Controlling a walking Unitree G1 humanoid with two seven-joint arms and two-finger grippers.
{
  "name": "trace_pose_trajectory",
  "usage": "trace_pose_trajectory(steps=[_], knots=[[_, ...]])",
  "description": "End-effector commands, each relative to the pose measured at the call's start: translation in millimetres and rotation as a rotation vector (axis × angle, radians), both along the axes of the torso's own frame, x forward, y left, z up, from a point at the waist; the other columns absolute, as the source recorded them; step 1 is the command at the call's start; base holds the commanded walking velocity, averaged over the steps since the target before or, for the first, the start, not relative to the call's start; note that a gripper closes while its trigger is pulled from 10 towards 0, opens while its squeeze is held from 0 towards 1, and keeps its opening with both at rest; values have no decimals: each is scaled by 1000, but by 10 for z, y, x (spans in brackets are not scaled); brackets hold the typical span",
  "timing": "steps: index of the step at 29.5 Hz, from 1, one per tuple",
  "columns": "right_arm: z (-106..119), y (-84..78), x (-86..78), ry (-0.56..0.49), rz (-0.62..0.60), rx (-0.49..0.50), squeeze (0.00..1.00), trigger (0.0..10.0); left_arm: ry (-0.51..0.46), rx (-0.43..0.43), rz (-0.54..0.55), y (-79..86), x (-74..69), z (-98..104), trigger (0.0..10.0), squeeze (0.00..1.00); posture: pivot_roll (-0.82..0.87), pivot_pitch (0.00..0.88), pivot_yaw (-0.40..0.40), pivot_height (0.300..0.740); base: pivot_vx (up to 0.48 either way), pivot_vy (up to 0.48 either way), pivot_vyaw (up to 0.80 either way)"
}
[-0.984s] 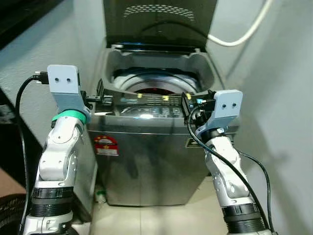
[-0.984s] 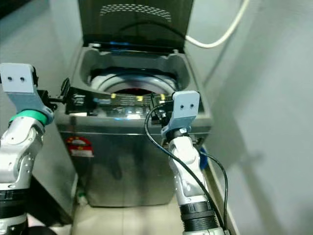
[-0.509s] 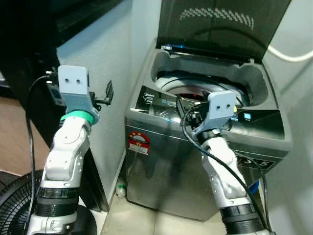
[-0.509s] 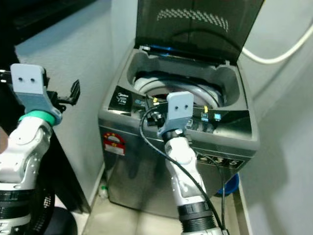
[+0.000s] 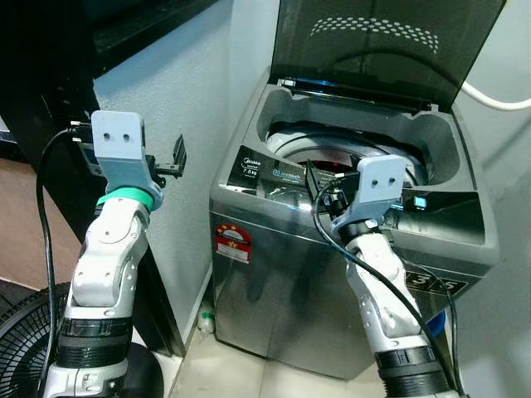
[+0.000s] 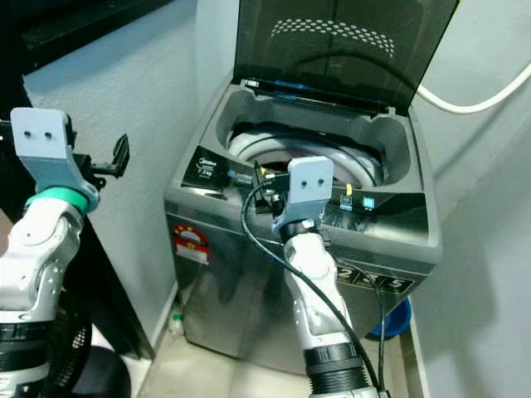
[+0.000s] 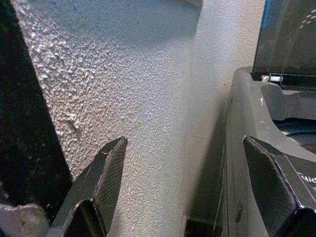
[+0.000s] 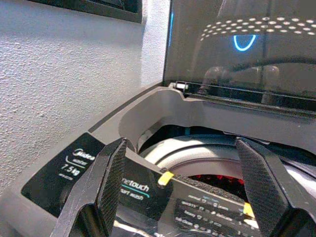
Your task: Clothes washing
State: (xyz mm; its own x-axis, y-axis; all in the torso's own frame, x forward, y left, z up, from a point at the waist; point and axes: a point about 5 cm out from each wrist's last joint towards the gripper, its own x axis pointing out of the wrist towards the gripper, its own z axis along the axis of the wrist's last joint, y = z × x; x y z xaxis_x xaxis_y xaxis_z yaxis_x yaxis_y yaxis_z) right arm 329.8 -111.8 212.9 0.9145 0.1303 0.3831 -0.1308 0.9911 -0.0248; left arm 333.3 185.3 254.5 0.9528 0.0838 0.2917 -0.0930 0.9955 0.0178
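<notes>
Washing machine [image 5: 348, 249] base hidden behind right arm [image 5: 386, 307]. Lid [image 5: 386, 46] top cut by frame edge. Drum [image 5: 332, 157] contents mostly hidden below the machine's rim, something red, possibly clothes. Control panel [image 8: 207, 210] print partly readable. Blue object [image 6: 394, 319] beside machine's foot, mostly hidden.

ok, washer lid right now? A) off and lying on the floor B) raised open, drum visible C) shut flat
B: the lid stands up behind the washer, and the drum shows below it, with the right gripper held over the control panel.
</notes>
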Motion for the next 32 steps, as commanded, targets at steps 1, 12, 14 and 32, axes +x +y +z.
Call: trace_pose_trajectory(steps=[1, 12, 14, 32], knots=[[-47, -12, 3, 21, -13, 9, 0, 10000, 22, 2, 12, 19, 6, -41, 10000, 0, 138, 1, 1, 740, 0, 0, 0], [-71, -49, 15, 32, -50, 24, 0, 10000, 32, 12, -20, -16, 9, -62, 10000, 0, 138, 1, 1, 740, 0, 0, 0], [-77, -52, 17, 33, -53, 23, 0, 10000, 35, 17, -33, -37, 9, -75, 10000, 0, 135, 0, 4, 740, 0, 0, 0], [-93, -44, 12, 38, -44, 21, 0, 10000, 45, 7, -60, -86, 3, -82, 10000, 0, 135, 0, 5, 740, 0, 0, 0]])
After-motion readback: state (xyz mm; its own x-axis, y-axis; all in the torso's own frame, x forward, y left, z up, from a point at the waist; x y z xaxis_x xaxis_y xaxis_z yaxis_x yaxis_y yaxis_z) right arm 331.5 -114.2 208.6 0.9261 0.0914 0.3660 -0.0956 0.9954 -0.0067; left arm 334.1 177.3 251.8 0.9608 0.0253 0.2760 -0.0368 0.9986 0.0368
